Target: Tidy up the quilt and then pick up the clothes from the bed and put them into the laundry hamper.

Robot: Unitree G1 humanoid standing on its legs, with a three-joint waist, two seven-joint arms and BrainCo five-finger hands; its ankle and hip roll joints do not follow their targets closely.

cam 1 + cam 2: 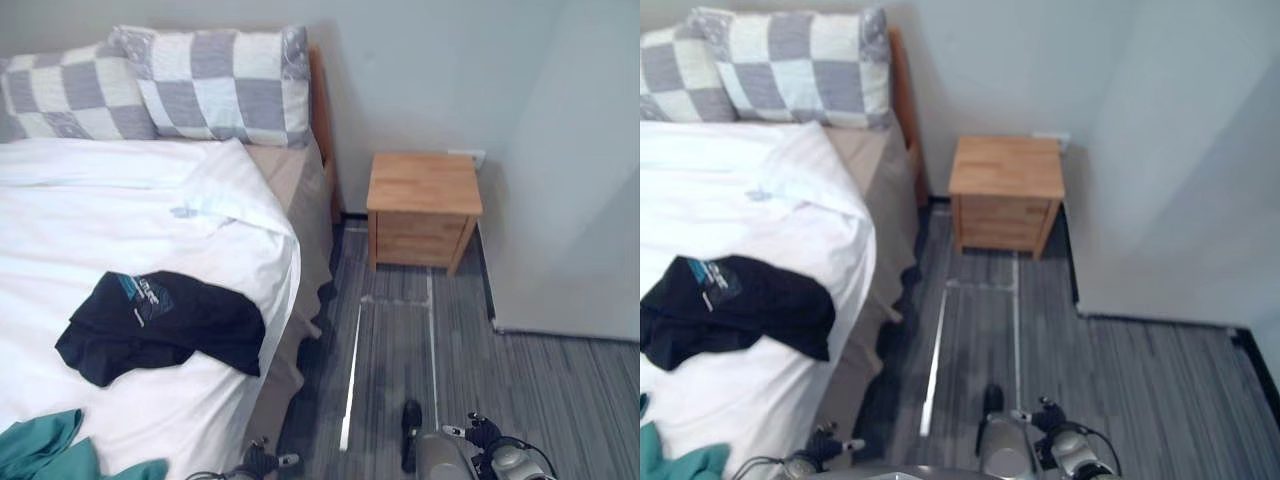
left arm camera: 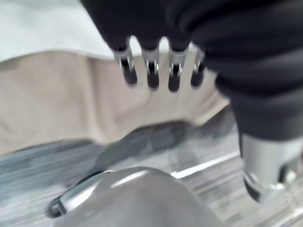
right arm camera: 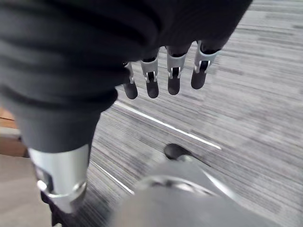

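Quilt (image 1: 120, 215) under black garment (image 1: 160, 322), left hand (image 2: 156, 56) relaxed, empty

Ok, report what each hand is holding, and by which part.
Nothing held. The left hand and right hand both hang open, fingers relaxed, over the floor beside the bed.

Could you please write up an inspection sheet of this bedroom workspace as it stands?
Surface: bed, white quilt spread over it, one corner rumpled.
Job's things: black garment crumpled on the quilt; teal garment at the bed's near edge; laundry hamper nothing seen.
Clutter: nothing seen.
Hands: left hand and right hand open, holding nothing.
Cables: nothing seen.
Surroundings: two checked pillows at the headboard, wooden nightstand by the wall, grey striped floor.
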